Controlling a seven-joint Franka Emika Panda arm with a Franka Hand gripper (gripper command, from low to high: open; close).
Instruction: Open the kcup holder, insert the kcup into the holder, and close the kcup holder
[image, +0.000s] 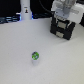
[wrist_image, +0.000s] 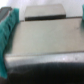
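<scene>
Teal pads on the gripper (image: 64, 19) sat spread wide with the holder's silver top between them, right over the black kcup holder (image: 63, 29) in the upper right of the frame. The holder looked shut, so I'd guess the opening step was on. The green kcup (image: 35, 56) sat well apart, lower centre on the white table (image: 20, 45). Next move probably needed a catch on the holder's front and a pull.
</scene>
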